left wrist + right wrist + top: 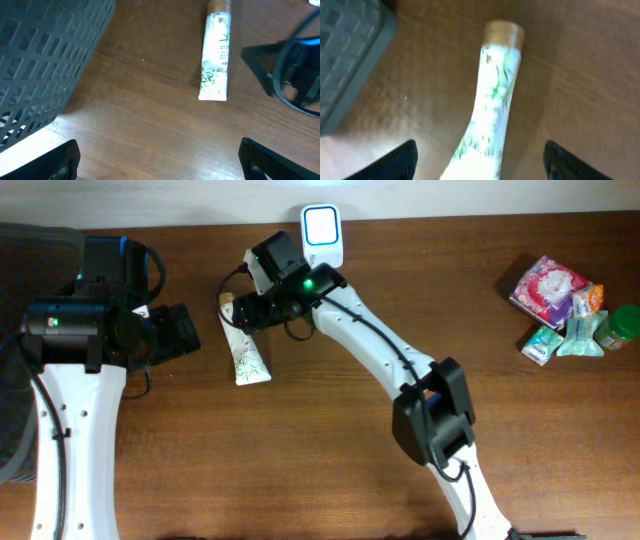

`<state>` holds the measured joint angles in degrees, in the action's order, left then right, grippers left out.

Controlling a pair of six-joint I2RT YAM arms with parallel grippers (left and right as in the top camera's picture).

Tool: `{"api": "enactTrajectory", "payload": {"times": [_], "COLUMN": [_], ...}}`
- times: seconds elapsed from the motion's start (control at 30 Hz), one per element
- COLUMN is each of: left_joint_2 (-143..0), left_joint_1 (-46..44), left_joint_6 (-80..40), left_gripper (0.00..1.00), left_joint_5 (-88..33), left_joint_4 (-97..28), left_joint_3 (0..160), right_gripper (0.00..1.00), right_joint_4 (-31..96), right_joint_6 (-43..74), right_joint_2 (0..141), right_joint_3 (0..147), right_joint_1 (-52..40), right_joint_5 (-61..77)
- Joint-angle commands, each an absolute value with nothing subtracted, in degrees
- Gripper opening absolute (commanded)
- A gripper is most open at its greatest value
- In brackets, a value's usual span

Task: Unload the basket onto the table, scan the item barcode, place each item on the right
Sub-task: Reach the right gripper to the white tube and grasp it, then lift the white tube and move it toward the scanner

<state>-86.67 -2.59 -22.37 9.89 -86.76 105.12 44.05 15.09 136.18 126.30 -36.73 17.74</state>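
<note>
One tube (pixel 247 358), white with green leaf print and a brown cap, lies flat on the table (pixel 300 460). It sits left of centre and nearer the far edge, with its cap pointing that way. The right gripper (pixel 240 308) hangs over it with jaws spread wide. One finger (pixel 395 162) sits on either side, wood shows between each finger and the tube, and nothing is gripped.

One scanner (pixel 322 230) with a lit white screen stands at the far edge, just right of the tube. The left gripper (pixel 182 330), one of two, is near the tube's left side, fully spread and empty.

One dark basket (pixel 30 250) fills the far-left corner. Bare wood runs from the tube to the near edge and rightward to a cluster of about five small packs (pixel 560 305) by the right edge. The packs overlap too much for a sure count.
</note>
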Motion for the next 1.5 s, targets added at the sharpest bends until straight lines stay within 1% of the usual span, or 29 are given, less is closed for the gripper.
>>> {"api": "enactTrajectory", "payload": {"times": [0.0, 0.1, 0.2, 0.23, 0.3, 0.33, 0.37, 0.43, 0.53, 0.6, 0.67, 0.7, 0.73, 0.77, 0.8, 0.83, 0.9, 1.0, 1.03, 1.1, 1.13, 1.17, 1.2, 1.3, 1.33, 1.37, 1.47], "left_joint_2": [-86.1, -86.1, -86.1, -86.1, -86.1, -86.1, -86.1, -86.1, -86.1, -86.1, -86.1, -86.1, -86.1, -86.1, -86.1, -86.1, -86.1, -86.1, -86.1, -86.1, -86.1, -86.1, -86.1, -86.1, -86.1, -86.1, -86.1], "left_joint_1": [-2.4, -2.4, -2.4, -2.4, -2.4, -2.4, -2.4, -2.4, -2.4, -2.4, -2.4, -2.4, -2.4, -2.4, -2.4, -2.4, -2.4, -2.4, -2.4, -2.4, -2.4, -2.4, -2.4, -2.4, -2.4, -2.4, -2.4], "left_joint_6": [-23.1, -23.1, -23.1, -23.1, -23.1, -23.1, -23.1, -23.1, -23.1, -23.1, -23.1, -23.1, -23.1, -23.1, -23.1, -23.1, -23.1, -23.1, -23.1, -23.1, -23.1, -23.1, -23.1, -23.1, -23.1, -23.1, -23.1], "left_gripper": [0.99, 0.99, 0.99, 0.99, 0.99, 0.99, 0.99, 0.99, 0.99, 0.99, 0.99, 0.99, 0.99, 0.99, 0.99, 0.99, 0.99, 0.99, 0.99, 0.99, 0.99, 0.99, 0.99, 0.99, 0.99, 0.99, 0.99], "left_joint_5": [10.2, 10.2, 10.2, 10.2, 10.2, 10.2, 10.2, 10.2, 10.2, 10.2, 10.2, 10.2, 10.2, 10.2, 10.2, 10.2, 10.2, 10.2, 10.2, 10.2, 10.2, 10.2, 10.2, 10.2, 10.2, 10.2, 10.2], "left_joint_4": [-86.7, -86.7, -86.7, -86.7, -86.7, -86.7, -86.7, -86.7, -86.7, -86.7, -86.7, -86.7, -86.7, -86.7, -86.7, -86.7, -86.7, -86.7, -86.7, -86.7, -86.7, -86.7, -86.7, -86.7, -86.7, -86.7, -86.7], "left_joint_3": [105.4, 105.4, 105.4, 105.4, 105.4, 105.4, 105.4, 105.4, 105.4, 105.4, 105.4, 105.4, 105.4, 105.4, 105.4, 105.4, 105.4, 105.4, 105.4, 105.4, 105.4, 105.4, 105.4, 105.4, 105.4, 105.4, 105.4], "right_gripper": [0.68, 0.68, 0.67, 0.66, 0.15, 0.04, 0.04, 0.04, 0.04, 0.04, 0.04, 0.09, 0.23, 0.46, 0.62, 0.69, 0.75, 0.76, 0.79, 0.78, 0.75, 0.63, 0.56, 0.56, 0.58, 0.62, 0.62], "right_joint_4": [43.0, 42.2, 41.5, 41.5, 41.7, 42.7, 44.5, 50.2, 62.9, 72.0, 79.1, 79.8, 80.9, 82.5, 84.1, 84.2, 83.3, 83.4, 83.3, 81.1, 80.4, 79.5, 79.2, 78.4, 77.6, 77.4, 75.4], "right_joint_6": [16.0, 15.5, 15.5, 15.5, 15.5, 15.5, 15.6, 17.9, 20.1, 20.0, 20.0, 18.2, 17.4, 17.4, 17.4, 17.4, 17.4, 16.7, 16.8, 17.0, 17.1, 18.8, 19.2, 19.6, 19.6, 19.6, 19.6], "right_joint_2": [141.0, 144.7, 144.9, 144.9, 144.9, 144.9, 144.6, 143.9, 140.8, 139.3, 139.2, 139.2, 139.2, 139.2, 139.2, 139.2, 139.2, 139.3, 139.3, 140.0, 140.4, 141.2, 142.1, 144.1, 144.2, 144.2, 144.2], "right_joint_3": [125.4, 125.4, 125.3, 124.9, 123.5, 123.5, 123.6, 124.6, 125.8, 125.8, 125.8, 126.1, 127.7, 129.9, 133.1, 135.2, 135.7, 135.4, 135.4, 134.9, 134.9, 134.9, 134.8, 133.3, 131.3, 130.5, 127.2], "right_joint_1": [-38.3, -40.7, -41.2, -41.2, -41.2, -41.1, -40.8, -39.6, -36.5, -34.3, -31.9, -31.0, -30.8, -30.8, -30.8, -30.8, -30.8, -32.8, -34.3, -37.7, -38.6, -39.9, -40.6, -40.1, -39.6, -39.0, -37.7], "right_joint_5": [15.8, 15.8, 14.7, 14.0, 12.9, 12.1, 11.1, 9.3, 6.8, 6.4, 2.6, 2.8, 2.7, 2.7, 2.7, 2.7, 2.7, 2.6, 0.9, -5.1, -6.7, -9.8, -10.9, -11.5, -14.5, -15.9, -14.7]}}
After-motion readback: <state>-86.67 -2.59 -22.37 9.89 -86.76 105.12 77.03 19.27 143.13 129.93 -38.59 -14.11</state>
